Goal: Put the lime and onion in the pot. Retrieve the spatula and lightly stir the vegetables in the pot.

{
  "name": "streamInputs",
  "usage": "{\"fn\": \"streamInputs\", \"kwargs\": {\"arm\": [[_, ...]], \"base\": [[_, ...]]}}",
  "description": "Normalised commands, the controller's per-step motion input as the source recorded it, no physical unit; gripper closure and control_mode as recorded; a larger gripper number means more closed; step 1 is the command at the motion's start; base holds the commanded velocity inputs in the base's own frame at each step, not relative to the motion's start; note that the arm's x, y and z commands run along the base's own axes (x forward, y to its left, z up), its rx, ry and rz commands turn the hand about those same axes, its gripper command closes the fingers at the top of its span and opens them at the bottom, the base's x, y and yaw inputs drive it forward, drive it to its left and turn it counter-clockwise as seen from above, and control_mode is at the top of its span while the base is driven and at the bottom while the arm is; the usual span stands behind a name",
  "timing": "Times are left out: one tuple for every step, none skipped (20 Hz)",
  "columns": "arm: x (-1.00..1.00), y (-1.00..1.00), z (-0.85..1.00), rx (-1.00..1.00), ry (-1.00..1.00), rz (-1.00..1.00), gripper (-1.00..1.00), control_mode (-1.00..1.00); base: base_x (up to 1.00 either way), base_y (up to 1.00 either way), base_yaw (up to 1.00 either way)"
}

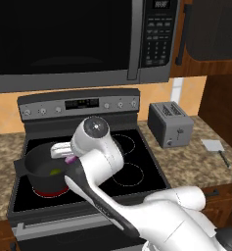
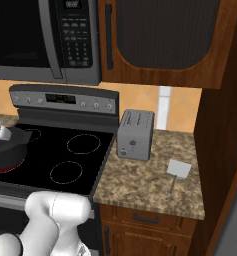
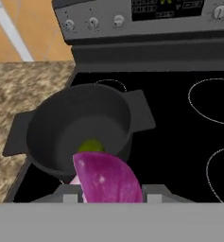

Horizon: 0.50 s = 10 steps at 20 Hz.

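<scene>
Looking from the left base camera, I see the gripper (image 1: pixel 67 156) over the pot (image 1: pixel 36 165) on the stove (image 1: pixel 137 169), with the lime (image 1: pixel 55 171) already lying inside. From the right base camera, the spatula (image 2: pixel 178 171) lies on the tabletop (image 2: pixel 140 175) right of the toaster (image 2: pixel 135 134), well apart from the pot. In the hand camera, the jaws are part-closed around the onion (image 3: pixel 108 179), above the pot's near rim. I judge the onion drop is in hand; next I need to open the jaws over the pot's middle.
</scene>
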Motion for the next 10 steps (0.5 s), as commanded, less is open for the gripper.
{"fn": "streamInputs", "kwargs": {"arm": [[0.46, 0.21, -0.37, -0.06, 0.09, -0.02, 1.00, -1.00], [0.51, 0.26, -0.34, -0.06, 0.10, -0.03, 1.00, -1.00], [0.50, 0.29, -0.34, -0.05, 0.10, -0.03, 1.00, -1.00], [0.44, 0.34, -0.28, -0.06, 0.07, -0.03, 1.00, -1.00], [0.40, 0.39, -0.30, -0.07, 0.06, -0.03, 1.00, -1.00], [0.35, 0.46, -0.31, -0.07, 0.04, -0.02, 1.00, -1.00], [0.39, 0.50, -0.30, -0.07, 0.03, -0.01, 1.00, -1.00], [0.47, 0.49, -0.28, -0.06, 0.02, -0.01, 1.00, -1.00], [0.51, 0.47, -0.27, -0.05, 0.01, -0.01, 1.00, -1.00], [0.52, 0.44, -0.28, -0.06, 0.01, -0.01, 1.00, -1.00]], "base": [[0.00, 0.00, 0.00], [0.00, 0.00, 0.00], [0.00, 0.00, 0.00], [0.00, 0.00, 0.00], [0.00, 0.00, 0.00], [0.00, 0.00, 0.00], [0.00, 0.00, 0.00], [0.00, 0.00, 0.00], [0.00, 0.00, 0.00], [0.00, 0.00, 0.00]]}}
